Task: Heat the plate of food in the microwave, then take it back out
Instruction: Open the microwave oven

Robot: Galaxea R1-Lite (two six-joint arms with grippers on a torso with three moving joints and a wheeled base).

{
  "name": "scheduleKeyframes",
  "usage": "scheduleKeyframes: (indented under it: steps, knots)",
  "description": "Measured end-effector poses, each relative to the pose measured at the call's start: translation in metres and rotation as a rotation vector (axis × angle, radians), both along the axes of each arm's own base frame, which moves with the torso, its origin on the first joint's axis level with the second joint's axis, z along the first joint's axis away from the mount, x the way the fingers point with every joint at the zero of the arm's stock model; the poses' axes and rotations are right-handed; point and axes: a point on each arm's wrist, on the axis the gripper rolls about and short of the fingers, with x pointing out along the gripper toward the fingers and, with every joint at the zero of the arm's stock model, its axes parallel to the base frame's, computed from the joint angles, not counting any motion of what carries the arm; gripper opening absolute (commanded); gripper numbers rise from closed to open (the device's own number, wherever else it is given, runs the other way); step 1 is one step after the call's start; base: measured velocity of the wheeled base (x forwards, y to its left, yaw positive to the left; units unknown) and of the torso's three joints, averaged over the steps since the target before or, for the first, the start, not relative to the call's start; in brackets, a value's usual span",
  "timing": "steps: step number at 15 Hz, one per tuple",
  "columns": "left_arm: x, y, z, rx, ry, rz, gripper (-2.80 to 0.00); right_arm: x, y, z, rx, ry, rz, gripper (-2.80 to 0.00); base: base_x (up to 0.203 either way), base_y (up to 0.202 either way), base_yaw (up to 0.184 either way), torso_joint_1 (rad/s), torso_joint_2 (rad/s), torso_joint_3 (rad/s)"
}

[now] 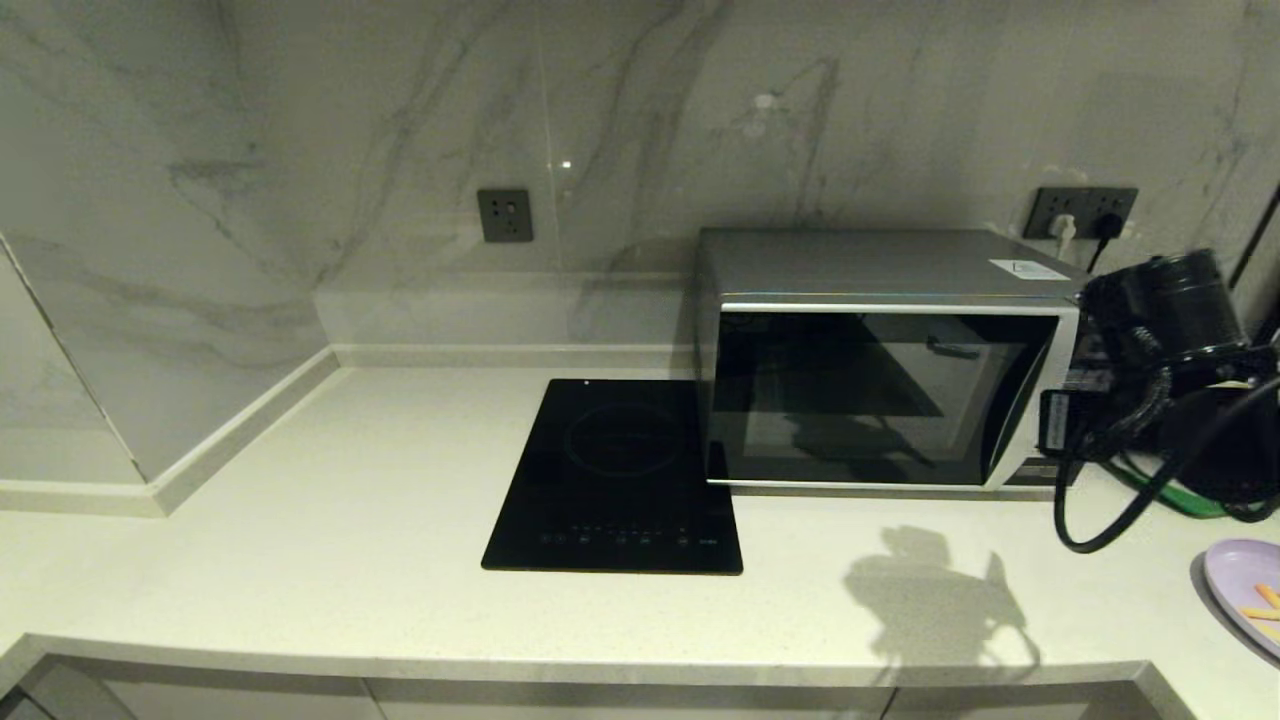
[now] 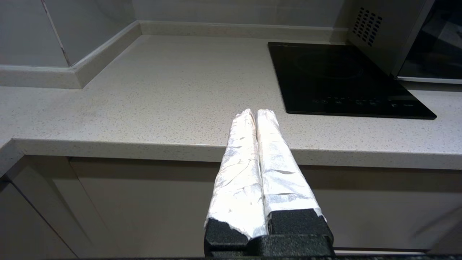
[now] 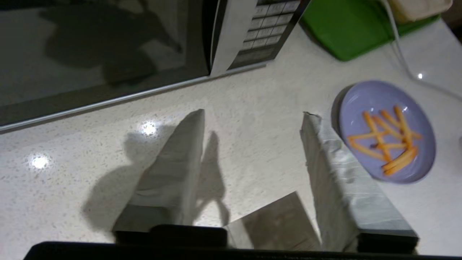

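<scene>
The silver microwave (image 1: 880, 360) stands at the back right of the counter with its dark glass door closed; its door and button panel (image 3: 265, 30) also show in the right wrist view. The lilac plate of food (image 1: 1250, 590) lies at the counter's right edge, and its orange fries (image 3: 389, 139) show in the right wrist view. My right gripper (image 3: 254, 113) hangs open above bare counter, in front of the microwave's right end, with the plate beside one finger and nothing between the fingers. My left gripper (image 2: 255, 112) is shut and empty, held well above the counter's height, near its front edge.
A flat black induction cooktop (image 1: 620, 475) lies left of the microwave. A green tray (image 3: 346, 29) with a pale container sits behind the plate. Black cables (image 1: 1120, 480) hang from the right arm. Wall sockets (image 1: 1085, 212) are behind the microwave.
</scene>
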Motion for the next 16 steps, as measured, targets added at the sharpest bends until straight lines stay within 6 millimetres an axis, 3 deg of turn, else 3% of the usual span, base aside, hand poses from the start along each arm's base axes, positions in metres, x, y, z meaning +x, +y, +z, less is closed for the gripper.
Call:
scheduleKeyframes:
  steps: [4, 6, 11, 16]
  knots:
    - [0.0, 0.0, 0.0, 0.0, 0.0, 0.0, -2.8, 0.019, 0.01, -0.041, -0.051, 0.007, -0.186, 0.0, 0.0, 0.0, 0.0, 0.0, 0.0, 0.0]
    - [0.0, 0.0, 0.0, 0.0, 0.0, 0.0, -2.8, 0.03, 0.014, -0.052, -0.069, -0.004, -0.212, 0.0, 0.0, 0.0, 0.0, 0.0, 0.0, 0.0]
    - [0.0, 0.0, 0.0, 0.0, 0.0, 0.0, -2.8, 0.056, 0.02, -0.062, -0.059, -0.011, -0.218, 0.0, 0.0, 0.0, 0.0, 0.0, 0.0, 0.0]
    - [0.0, 0.0, 0.0, 0.0, 0.0, 0.0, -2.8, 0.093, 0.003, -0.068, -0.044, -0.035, -0.292, 0.0, 0.0, 0.0, 0.0, 0.0, 0.0, 0.0]
